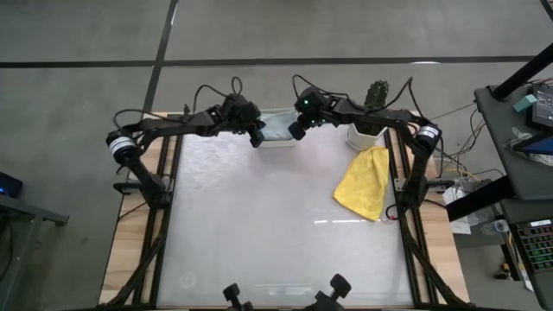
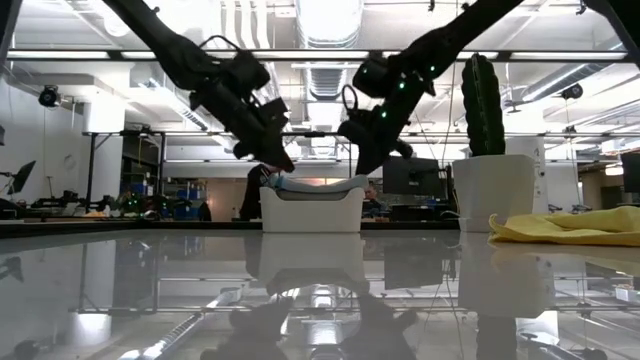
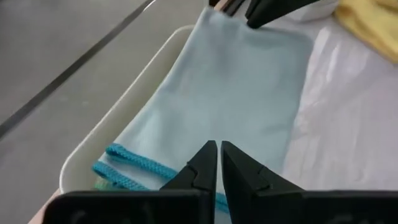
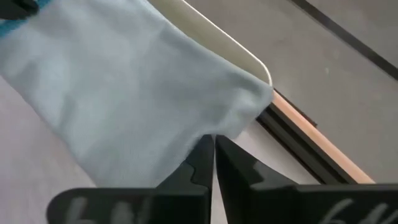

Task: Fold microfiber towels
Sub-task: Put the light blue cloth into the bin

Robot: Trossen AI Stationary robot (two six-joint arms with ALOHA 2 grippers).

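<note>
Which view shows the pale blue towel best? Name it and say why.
Left wrist view: the pale blue towel fills the frame, lying over the white tub. The right wrist view shows one end, the high view a small patch between the arms, the low view only a sliver.

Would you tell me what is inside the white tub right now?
A pale blue-grey towel lies on top in the tub, both grippers shut just above it. Beneath it a bright blue hem and a bit of green peek out; anything deeper is covered.
</note>
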